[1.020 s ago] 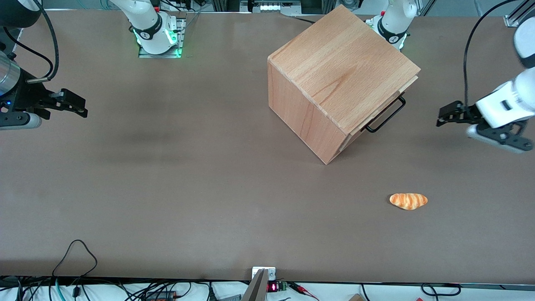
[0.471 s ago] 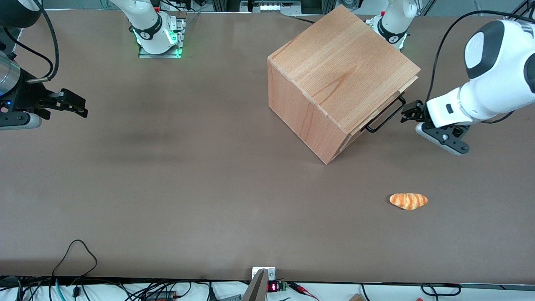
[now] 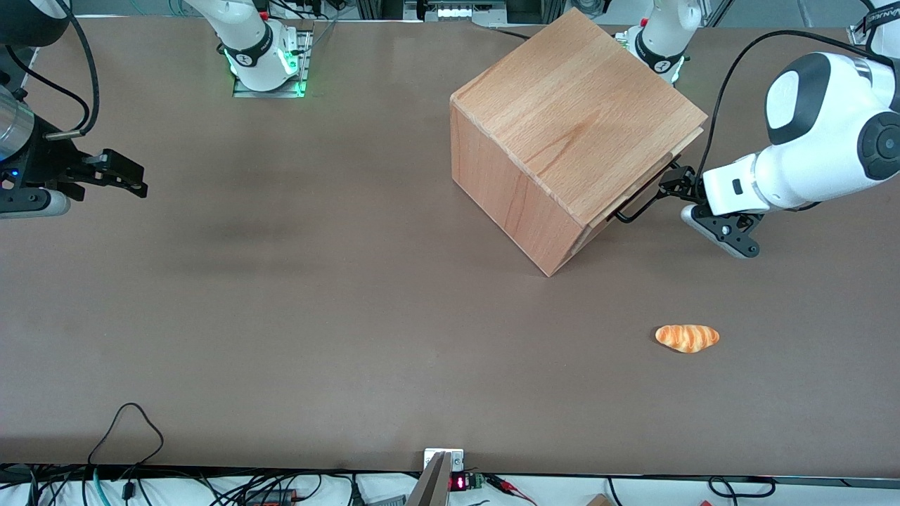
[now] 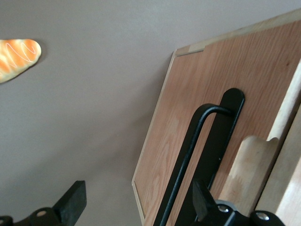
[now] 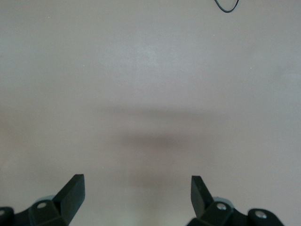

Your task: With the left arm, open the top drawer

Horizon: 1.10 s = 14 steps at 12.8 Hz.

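Hand (image 4: pixel 136 205) spread wide around drawer handle (image 4: pixel 188 155); bread roll (image 3: pixel 687 337) well apart

Brown table (image 3: pixel 281 316) carries wooden cabinet (image 3: pixel 562 133), set at an angle, w/ top drawer (image 3: pixel 643 186) facing working arm's end. Bread roll (image 3: pixel 687 337) lies nearer front camera, well apart from cabinet. Gripper (image 3: pixel 669 184) hovers above table, at drawer handle (image 3: pixel 636 209), fingers spread.

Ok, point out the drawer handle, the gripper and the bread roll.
Handle (image 4: pixel 188 155): left wrist view, on the black wire bar in front of the top drawer.
Gripper (image 3: pixel 668 184): front view, at its tips, right at the handle, jaws spread wide.
Bread roll (image 3: pixel 687 337): front view, on its striped top.
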Tool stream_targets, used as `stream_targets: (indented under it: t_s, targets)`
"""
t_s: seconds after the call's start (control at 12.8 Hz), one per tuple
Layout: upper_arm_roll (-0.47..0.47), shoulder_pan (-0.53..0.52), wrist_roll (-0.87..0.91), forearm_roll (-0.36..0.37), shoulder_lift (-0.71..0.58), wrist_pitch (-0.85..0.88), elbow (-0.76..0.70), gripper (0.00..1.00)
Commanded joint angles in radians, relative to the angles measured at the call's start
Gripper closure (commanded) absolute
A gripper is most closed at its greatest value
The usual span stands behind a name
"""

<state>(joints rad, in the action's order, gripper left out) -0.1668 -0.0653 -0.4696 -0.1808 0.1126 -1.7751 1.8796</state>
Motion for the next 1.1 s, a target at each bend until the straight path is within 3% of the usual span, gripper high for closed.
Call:
stream_targets:
  t_s: [0.0,1.02]
  targets:
    - [0.003,-0.004,-0.035,-0.026,-0.005,-0.013,0.027,0.00]
    - [-0.011,-0.005,-0.159,-0.029,0.030,-0.069,0.059,0.01]
